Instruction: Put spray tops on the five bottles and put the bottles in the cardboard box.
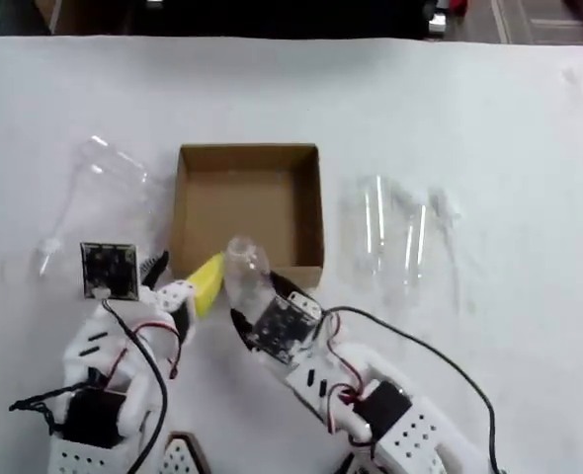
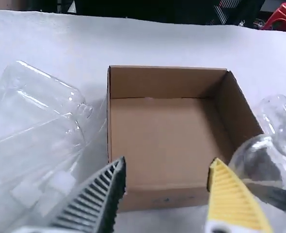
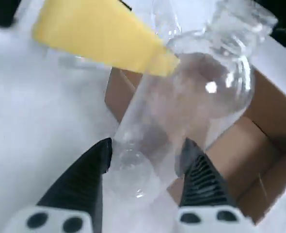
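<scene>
Clasped a clear bottle (image 3: 196, 87) in the right pincer (image 3: 147, 145), tilted at the near wall of the cardboard box (image 1: 247, 150). Held the left pincer (image 2: 168, 165) spread wide, gripping nothing, just beside that bottle. Saw more bottles (image 1: 395, 232) lying on the table (image 1: 489, 118). Probably needed carrying past the wall and lowering inside before letting go, lest it catch the rim.

Counter (image 1: 450, 109): white, matte, evenly lit, spread under and ahead of the left claw (image 2: 167, 165). Past its far edge a dark strip (image 1: 272, 18) is noted. Farther right of the claw, a red plastic item (image 2: 281, 22) and grey floor (image 1: 529, 20) with pale lines are observed.
</scene>
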Controlling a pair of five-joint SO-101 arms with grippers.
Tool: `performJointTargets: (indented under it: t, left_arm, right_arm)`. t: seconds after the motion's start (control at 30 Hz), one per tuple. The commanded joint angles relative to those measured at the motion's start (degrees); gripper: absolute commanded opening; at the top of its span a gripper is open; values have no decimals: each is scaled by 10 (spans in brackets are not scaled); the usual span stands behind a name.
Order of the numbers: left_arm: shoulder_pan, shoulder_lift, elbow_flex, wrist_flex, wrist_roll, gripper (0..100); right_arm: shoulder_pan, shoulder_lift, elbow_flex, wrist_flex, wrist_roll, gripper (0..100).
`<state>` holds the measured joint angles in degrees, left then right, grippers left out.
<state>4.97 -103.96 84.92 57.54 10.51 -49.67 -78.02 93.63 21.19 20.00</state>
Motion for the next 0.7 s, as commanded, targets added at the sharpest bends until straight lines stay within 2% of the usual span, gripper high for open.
performJointTargets:
  t: [0.0, 0.1, 0.27, 0.67]
  left_arm:
    - [48, -5, -38, 20, -4, 282]
    - [48, -6, -65, 56, -4, 283]
    - [47, -6, -54, 61, -28, 283]
    - [43, -6, -27, 33, -49, 282]
  right_arm:
    - [-37, 125, -81, -12, 18, 22]
    - [-37, 201, -120, -10, 17, 67]
    - [-57, 234, -134, -8, 11, 238]
    - [-69, 234, -133, 0, 18, 243]
